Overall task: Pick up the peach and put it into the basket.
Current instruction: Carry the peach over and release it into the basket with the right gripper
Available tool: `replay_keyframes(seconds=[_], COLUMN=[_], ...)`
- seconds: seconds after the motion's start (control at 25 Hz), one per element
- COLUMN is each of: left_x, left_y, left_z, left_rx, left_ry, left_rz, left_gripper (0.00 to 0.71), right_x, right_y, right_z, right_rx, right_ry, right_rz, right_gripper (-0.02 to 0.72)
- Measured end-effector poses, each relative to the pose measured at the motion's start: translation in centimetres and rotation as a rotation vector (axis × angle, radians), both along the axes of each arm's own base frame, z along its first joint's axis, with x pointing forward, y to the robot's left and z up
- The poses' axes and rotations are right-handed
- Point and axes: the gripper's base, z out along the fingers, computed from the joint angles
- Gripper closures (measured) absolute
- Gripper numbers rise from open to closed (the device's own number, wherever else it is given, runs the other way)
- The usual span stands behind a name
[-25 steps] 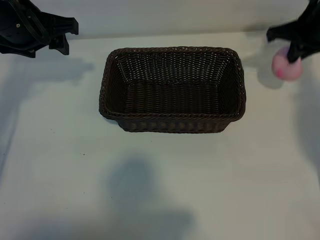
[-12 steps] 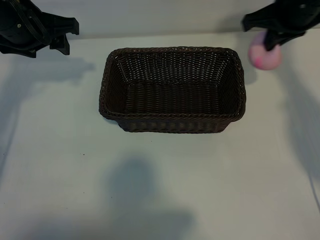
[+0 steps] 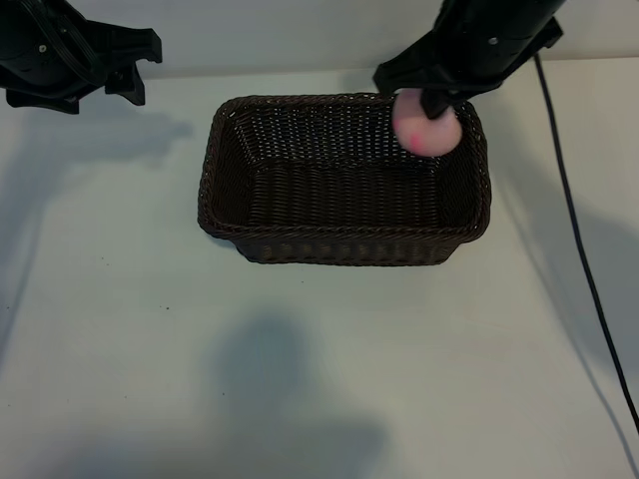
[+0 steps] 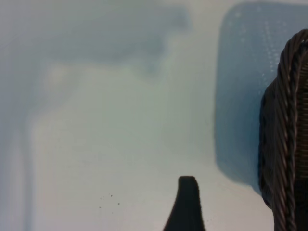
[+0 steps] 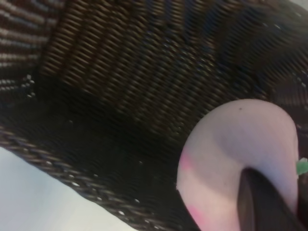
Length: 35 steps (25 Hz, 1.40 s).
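The dark-brown woven basket (image 3: 339, 244) stands in the middle of the white table. My right gripper (image 3: 431, 102) hangs over its back right corner, shut on the pale-pink peach (image 3: 427, 130), which is held above the basket's inside. In the right wrist view the peach (image 5: 231, 154) fills the lower corner, with one dark finger (image 5: 262, 204) pressed on it and the basket's wicker wall (image 5: 120, 72) behind. My left gripper (image 3: 125, 75) is parked at the back left, open and holding nothing. Its one visible fingertip (image 4: 186, 197) shows over bare table, beside the basket's rim (image 4: 286, 144).
A black cable (image 3: 579, 249) runs down the table's right side from the right arm. White table surface (image 3: 319, 379) lies in front of the basket, with soft shadows on it.
My right arm has carried the peach leftward from the table's far right to above the basket's back right corner. The left arm has not moved.
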Motion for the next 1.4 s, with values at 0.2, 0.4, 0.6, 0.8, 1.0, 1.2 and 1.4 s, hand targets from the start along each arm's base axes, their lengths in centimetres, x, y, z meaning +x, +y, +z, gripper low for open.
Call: replay_keyframes(seconds=[0.2,0.4,0.6,0.8,1.0,1.2,1.4], left_x=[0.0,0.0,0.3,1.0,1.3,1.3,1.3], left_y=[-0.1,-0.2,-0.2,-0.4,-0.4,-0.4,-0.4], left_z=[0.0,0.0,-0.7,-2.3,-3.1,-3.1,-3.1], left_rx=[-0.023,-0.032,-0.035,-0.034,-0.029,-0.029,-0.029], left_ry=[0.002,0.005,0.024,0.073,0.099,0.099,0.099], left_rz=[0.011,0.022,0.036,0.055,0.057,0.057,0.057], left_gripper=[0.127,0.127,0.127,0.127,0.127,0.127,0.127], right_x=[0.4,1.2,1.4,1.4,1.4,1.4,1.5], right_y=[0.9,1.4,1.6,1.7,1.7,1.8,2.1], right_z=[-1.5,-3.5,-4.4,-4.5,-4.5,-4.5,-5.2], right_rx=[-0.008,-0.024,-0.029,-0.024,-0.024,-0.022,-0.01], right_ry=[0.015,0.04,0.062,0.067,0.065,0.057,0.079], right_rz=[0.012,0.01,0.011,0.01,0.019,0.059,0.07], right_gripper=[0.66,0.66,0.66,0.66,0.66,0.646,0.516])
